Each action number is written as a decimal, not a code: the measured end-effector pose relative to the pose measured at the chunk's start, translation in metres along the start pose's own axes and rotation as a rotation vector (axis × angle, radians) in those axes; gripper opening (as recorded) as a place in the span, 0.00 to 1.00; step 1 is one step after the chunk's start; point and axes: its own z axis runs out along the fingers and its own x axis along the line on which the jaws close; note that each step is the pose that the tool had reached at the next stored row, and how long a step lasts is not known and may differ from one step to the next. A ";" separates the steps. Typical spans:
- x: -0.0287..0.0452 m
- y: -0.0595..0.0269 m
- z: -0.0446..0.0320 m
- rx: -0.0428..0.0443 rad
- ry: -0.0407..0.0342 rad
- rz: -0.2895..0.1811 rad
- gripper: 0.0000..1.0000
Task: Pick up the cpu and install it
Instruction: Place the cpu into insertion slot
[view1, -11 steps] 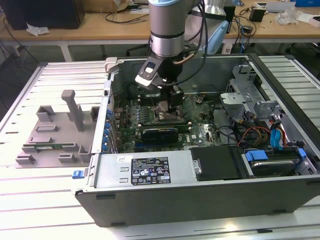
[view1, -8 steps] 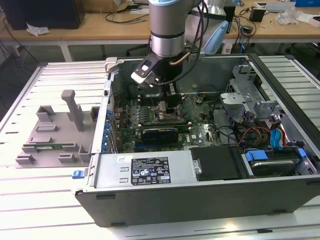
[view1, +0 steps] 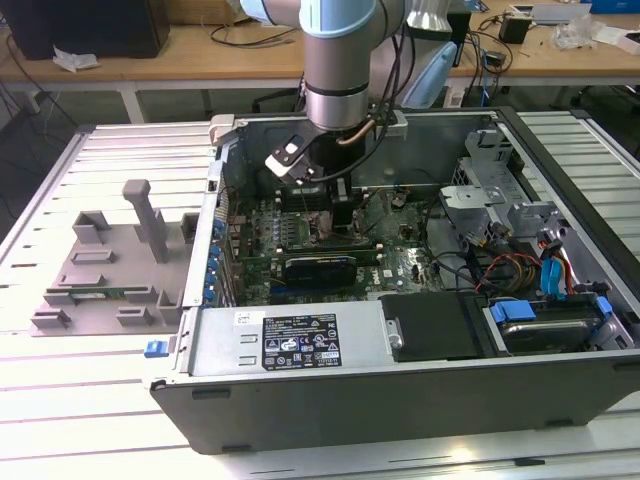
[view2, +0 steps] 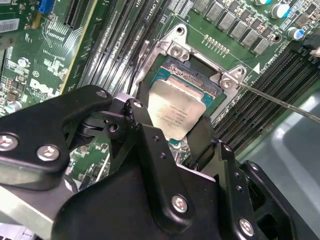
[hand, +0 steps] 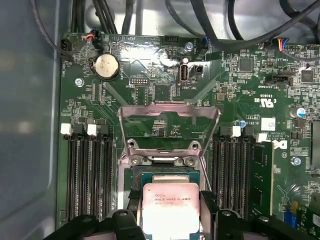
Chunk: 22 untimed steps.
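Observation:
The cpu, a flat square chip with a shiny silver top, hangs at the dark motherboard socket, partly over its opening. My gripper is shut on the cpu, a black finger pressing each of two opposite edges. The socket's metal load plate stands flipped open beyond it. In the exterior view the gripper reaches down into the open computer case, low over the green motherboard. I cannot tell whether the cpu is fully seated.
Black memory slots flank the socket on both sides. A thin metal lever sticks out beside the socket. A dark expansion card, a drive cage and cables fill the case. A grey fixture lies at the exterior view's left.

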 end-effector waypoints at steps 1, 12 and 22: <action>0.0001 -0.0004 0.0005 0.0001 0.0000 0.001 0.54; 0.0069 -0.0048 0.0114 0.0003 -0.0003 0.004 0.54; 0.0069 -0.0031 0.0132 0.0017 -0.0016 0.036 0.54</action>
